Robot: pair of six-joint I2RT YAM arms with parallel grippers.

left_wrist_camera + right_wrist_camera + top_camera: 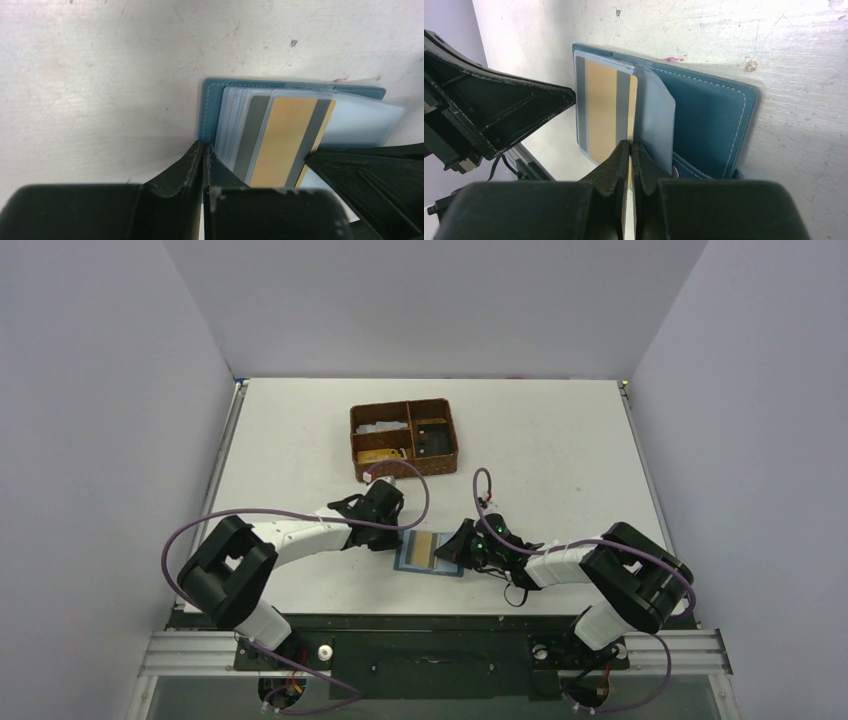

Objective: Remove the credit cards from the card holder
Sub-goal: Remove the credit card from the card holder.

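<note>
Now the right gripper (630, 147), closed, pinches a thin, stiff, likely slick tan-gold credit card (601, 107) by its exposed edge; left gripper (202, 150), shut empty, pins the teal-blue folding card holder (709, 120).

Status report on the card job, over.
Left gripper shut at edge of card holder. Right gripper shut on gold card, not yet out. Nothing in the way.
</note>
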